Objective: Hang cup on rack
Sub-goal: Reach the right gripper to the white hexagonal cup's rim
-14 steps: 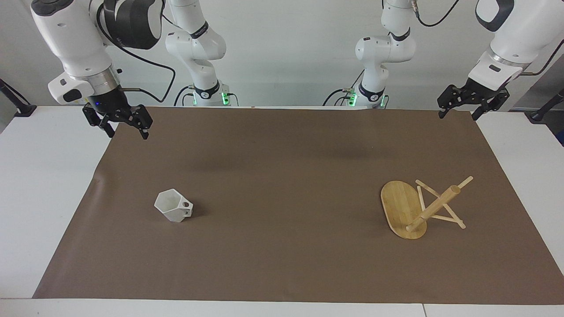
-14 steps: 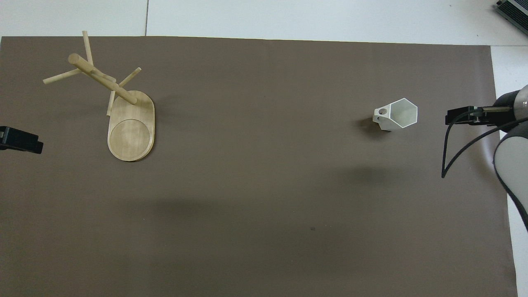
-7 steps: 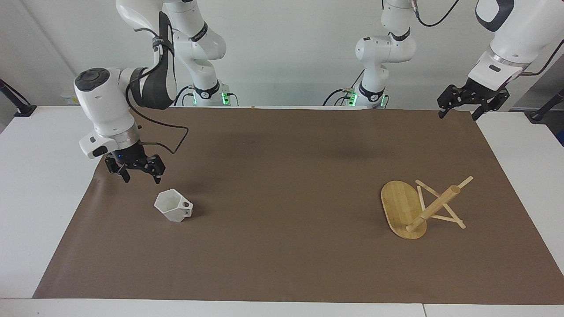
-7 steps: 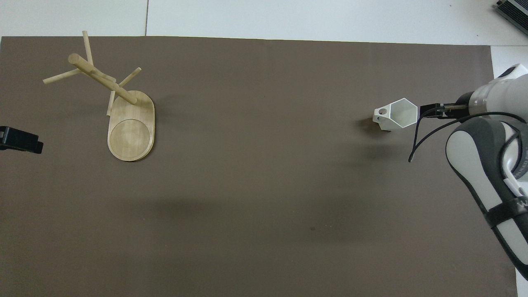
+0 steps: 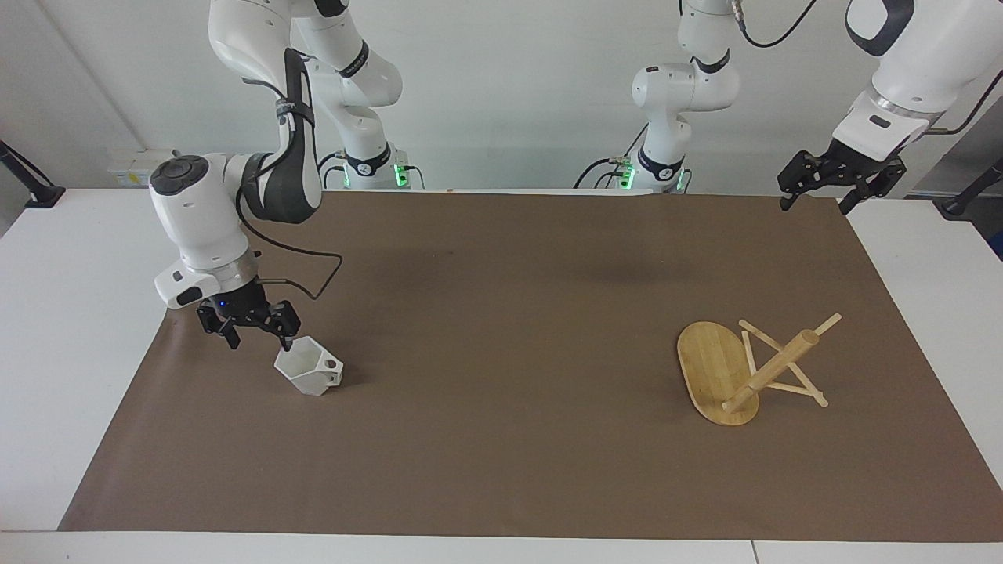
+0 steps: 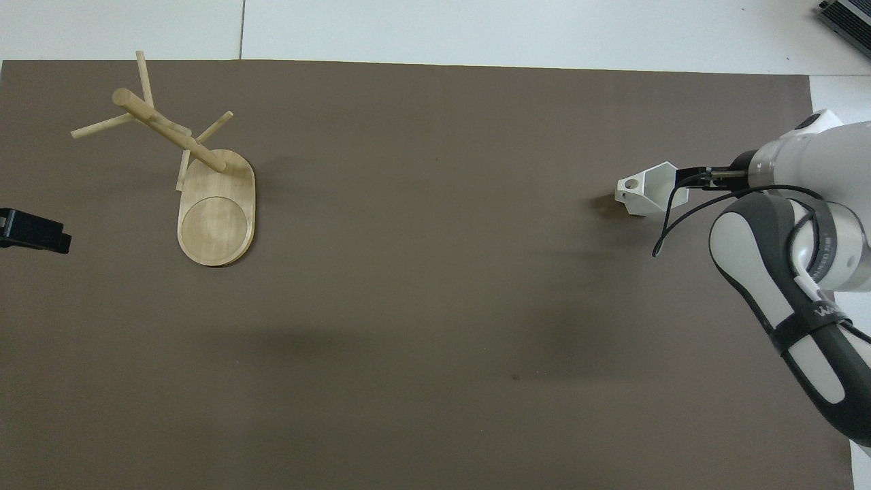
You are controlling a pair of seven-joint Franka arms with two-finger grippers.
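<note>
The white faceted cup [image 5: 308, 368] [image 6: 643, 192] stands on the brown mat toward the right arm's end, its holed handle facing the rack. My right gripper [image 5: 260, 343] [image 6: 688, 175] hangs low and open at the cup's rim, on the side away from the handle. One fingertip [image 5: 287, 344] is right at the rim, and I cannot tell whether it touches. The bamboo rack [image 5: 772, 368] [image 6: 170, 133] stands on its oval base [image 5: 709, 364] toward the left arm's end. My left gripper [image 5: 815, 205] [image 6: 34, 231] waits open, raised over the mat's edge at that end.
A brown mat [image 5: 501, 329] covers most of the white table [image 5: 70, 313]. The rack's thin pegs [image 5: 787, 388] stick out sideways from the post. A dark device [image 6: 847, 17] lies at the table's corner farthest from the robots, at the right arm's end.
My right arm has swung down from high over the mat's corner to the cup's rim, still open. The left arm, cup and rack have not moved.
</note>
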